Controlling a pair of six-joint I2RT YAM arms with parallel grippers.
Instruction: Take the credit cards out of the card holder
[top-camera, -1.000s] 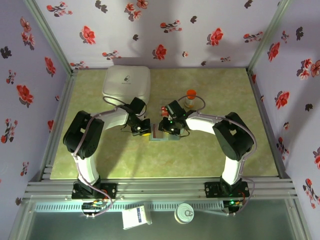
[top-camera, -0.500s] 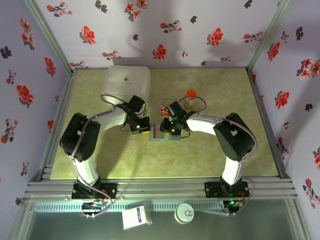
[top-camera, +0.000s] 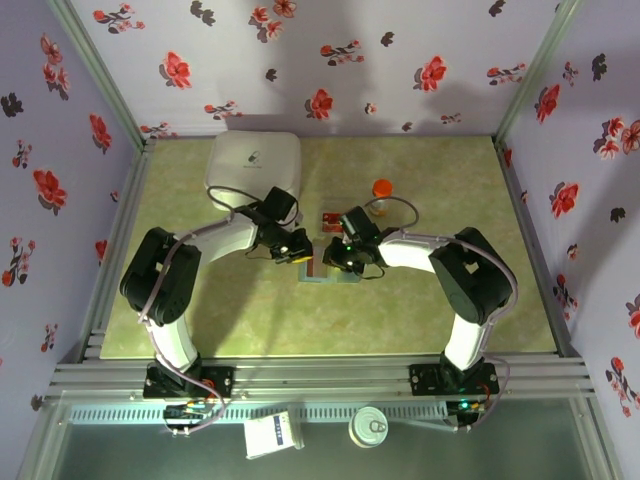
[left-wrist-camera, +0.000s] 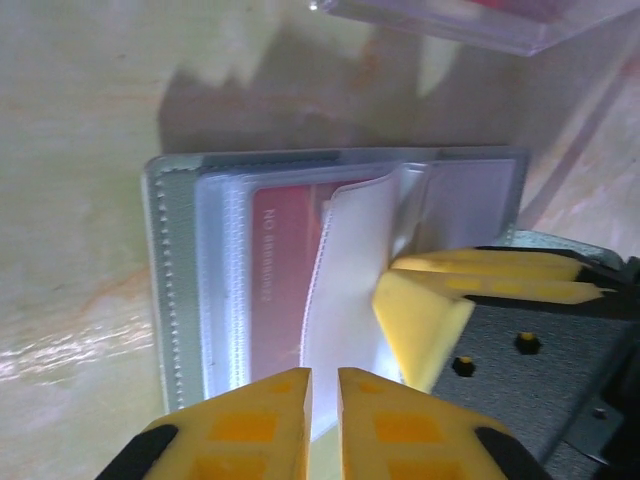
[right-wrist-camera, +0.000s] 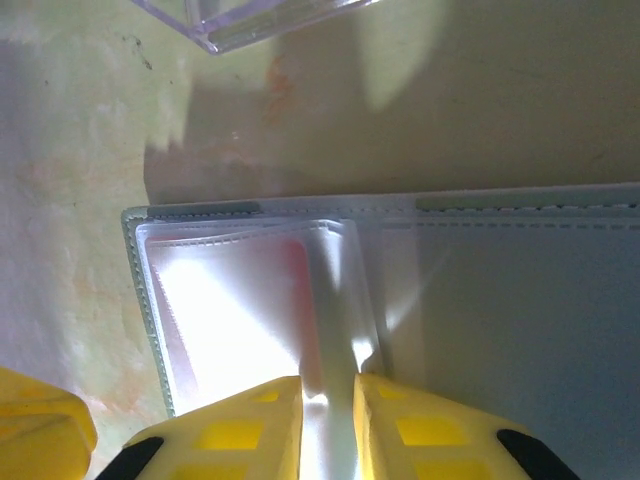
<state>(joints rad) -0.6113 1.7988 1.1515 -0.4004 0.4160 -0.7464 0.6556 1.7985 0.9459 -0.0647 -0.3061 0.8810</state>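
Flowered walls close in a pale green table. At the middle of the overhead frame the card holder lies open and flat between your two arms. You are in the extraction step, with at least one red card in its pocket, under the clear leaves at the centre of the left wrist view.

Your right gripper, at the bottom edge of its own view, has its fingers closing on a clear sleeve that rises from the stack. Your left gripper sits low in its frame at the holder's edge, fingers almost together with only a slit between them. Whether they pinch anything I cannot tell from this angle.

Next, I judge, you need one gripper to hold the sleeve or the holder steady. The other must then find the card's exposed edge and draw it out along the pocket's opening. Thin, slick film probably gives little to bite on, so take the card itself, not the plastic.
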